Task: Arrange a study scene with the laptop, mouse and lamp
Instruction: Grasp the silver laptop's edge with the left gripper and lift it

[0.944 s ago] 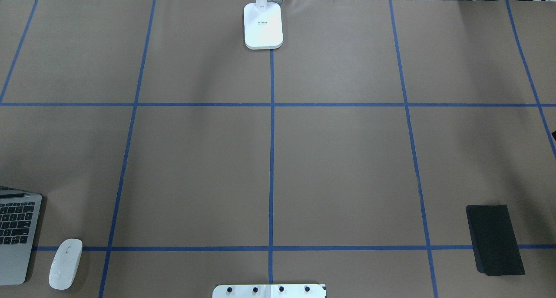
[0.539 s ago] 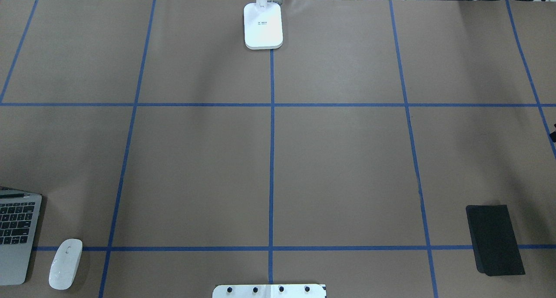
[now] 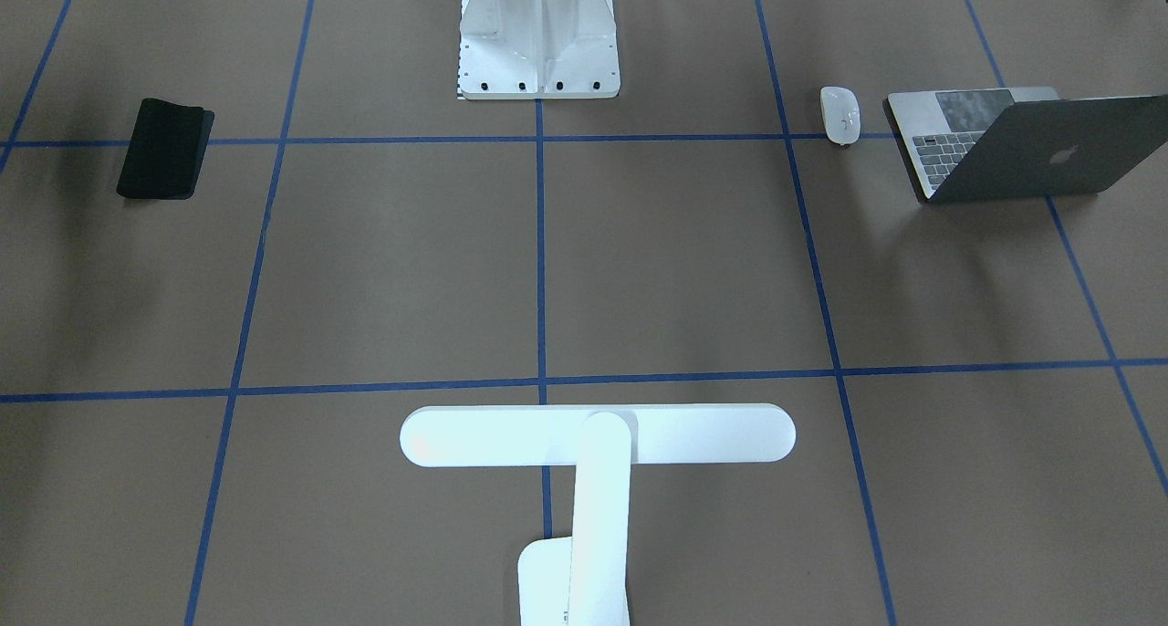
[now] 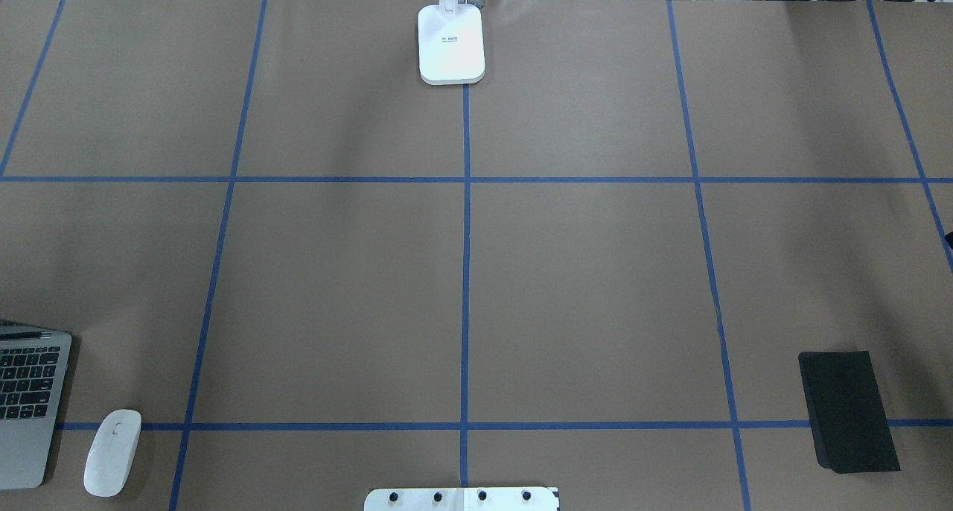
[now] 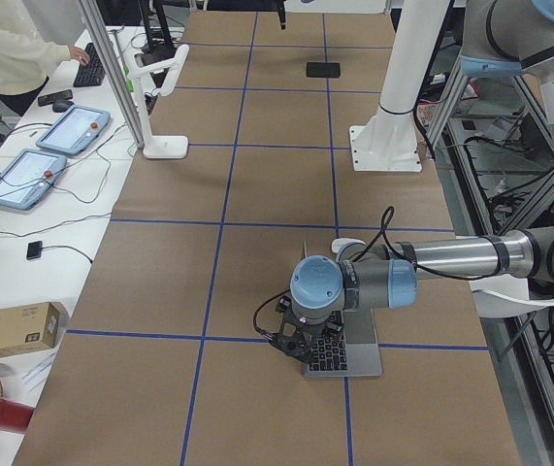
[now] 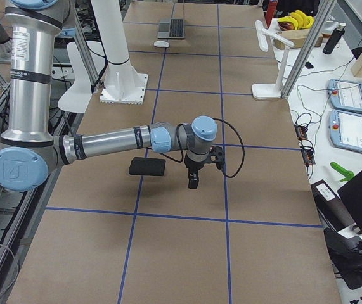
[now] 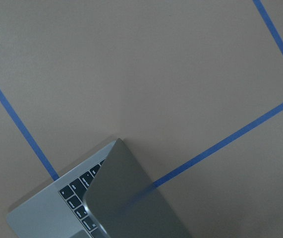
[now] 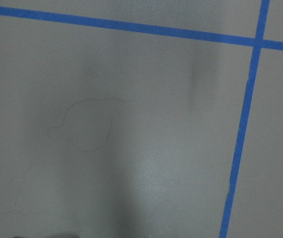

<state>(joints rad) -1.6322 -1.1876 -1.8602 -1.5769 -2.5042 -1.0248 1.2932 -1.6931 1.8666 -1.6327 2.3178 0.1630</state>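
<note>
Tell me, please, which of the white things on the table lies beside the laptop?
The mouse: a small oval just beside the laptop. The lamp stands at the far edge, the pedestal at the near edge.

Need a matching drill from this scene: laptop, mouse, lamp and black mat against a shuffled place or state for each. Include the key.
Things:
1. laptop
2. mouse
3. lamp
4. black mat

Places or states:
a. lies flat across a blue tape line, on the robot's right side of the table
b. lid open, keyboard showing
c. base at the table edge farthest from the robot, on the centre tape line
d. small, white, just beside the laptop but not touching it

Pairs: 1-b, 2-d, 3-c, 4-a
</note>
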